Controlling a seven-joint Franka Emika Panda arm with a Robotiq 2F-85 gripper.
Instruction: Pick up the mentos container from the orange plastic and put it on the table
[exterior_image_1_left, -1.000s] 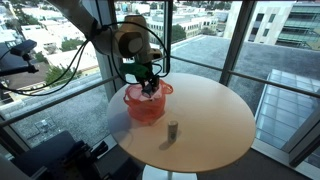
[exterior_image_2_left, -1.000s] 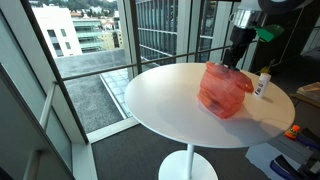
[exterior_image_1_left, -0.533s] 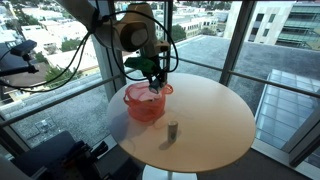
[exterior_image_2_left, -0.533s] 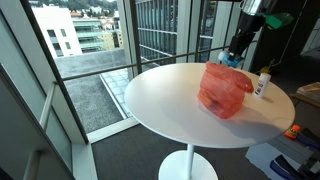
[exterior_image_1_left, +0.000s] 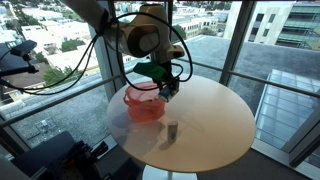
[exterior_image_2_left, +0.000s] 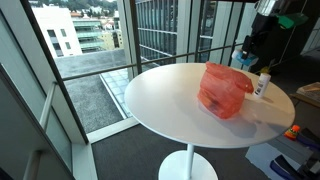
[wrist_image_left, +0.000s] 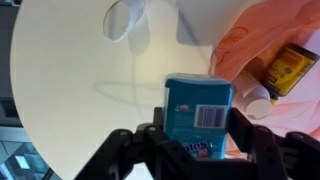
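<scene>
One gripper (wrist_image_left: 198, 140), one payload. The jaws are clamped on the mentos container (wrist_image_left: 198, 112): in the wrist view a dark finger presses each side wall of the teal box, barcode label facing the camera.

Position of payload: in the air, clear of the orange plastic (exterior_image_1_left: 143, 103). In an exterior view the gripper (exterior_image_1_left: 168, 87) hangs just beside the bag's right rim, above the table (exterior_image_1_left: 215, 120), not touching either. Height above the top is still considerable.

Key relation for the coming move: the target surface is straight below the held box.
- Wrist view: mostly bare table (wrist_image_left: 70, 90) fills everything left of and beyond the container; the orange plastic (wrist_image_left: 250, 45) sits to its right, with a yellow-brown item (wrist_image_left: 287, 68) still inside.
- The box's long axis appears to run across the gripper's approach direction, so a long side would meet the table first. This is a judgement; that side is hidden.
- A small grey cylinder (exterior_image_1_left: 172, 130) stands on the near side of the table, well apart from the gripper.

Judgement: lift done, placement not yet. A descent slightly away from the bag rim should avoid a snag.
</scene>
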